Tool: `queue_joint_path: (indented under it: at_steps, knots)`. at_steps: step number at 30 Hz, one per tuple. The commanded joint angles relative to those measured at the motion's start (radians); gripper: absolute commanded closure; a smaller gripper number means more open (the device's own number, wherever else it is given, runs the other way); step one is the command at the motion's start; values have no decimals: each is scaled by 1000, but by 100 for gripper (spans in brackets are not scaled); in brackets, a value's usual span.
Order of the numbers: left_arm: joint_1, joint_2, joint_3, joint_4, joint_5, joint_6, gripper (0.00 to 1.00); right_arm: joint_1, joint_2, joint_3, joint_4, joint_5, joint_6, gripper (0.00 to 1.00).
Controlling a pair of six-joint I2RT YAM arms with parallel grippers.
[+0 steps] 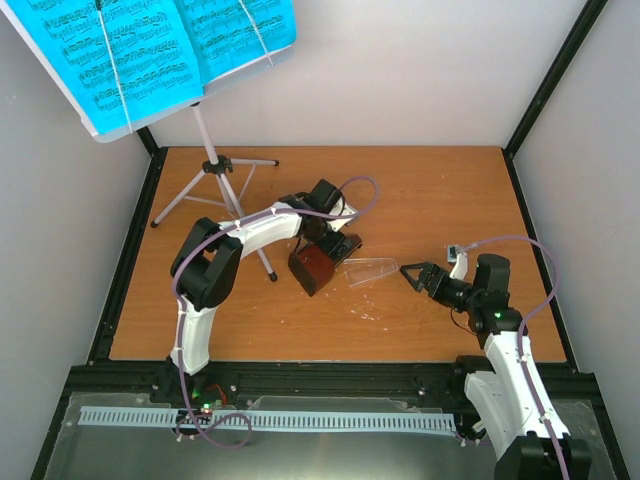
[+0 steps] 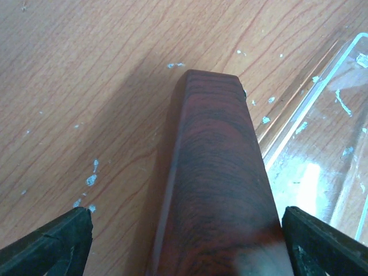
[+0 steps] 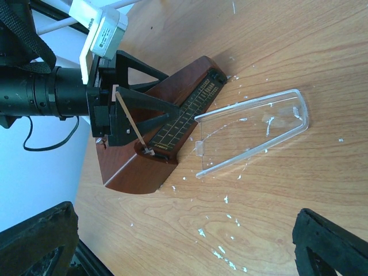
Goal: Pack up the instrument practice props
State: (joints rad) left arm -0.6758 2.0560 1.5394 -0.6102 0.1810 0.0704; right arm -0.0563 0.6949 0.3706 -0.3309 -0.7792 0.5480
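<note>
I have my left gripper point(image 2: 187, 227) spread wide astride the brown metronome point(image 1: 312, 268) near the table point(image 1: 450, 190) centre, not clamped, clear cover point(image 1: 372, 270) lying just beside it, right gripper point(image 1: 410, 275) open nearby, music stand point(image 1: 222, 165) at far-left corner.

In the overhead view, the cyan sheet-music pages point(image 1: 150, 50), far behind the metronome point(image 1: 312, 268), are running off the top edge, and their printed notes are too small to read. The pages are hiding the desk of the music stand point(image 1: 213, 165). The left gripper point(image 1: 338, 243) is covering the metronome's far side. In the left wrist view, the bottom edge is cutting off the metronome's wide end. Beside the metronome, the clear cover point(image 2: 322, 167) is running off the right edge.
</note>
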Motion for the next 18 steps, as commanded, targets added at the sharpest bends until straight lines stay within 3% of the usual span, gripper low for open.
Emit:
queue_joint_path:
  at_steps: [1,11,18]
  knots:
    - [-13,-31,-29,-4,10,35,14,0,1,-23,24,-14,7,0]
    - [-12,-150,-129,63,34,30,40,0,46,-16,58,-21,23,0]
    - [-13,-311,-286,163,62,-31,54,15,71,4,112,-27,76,0]
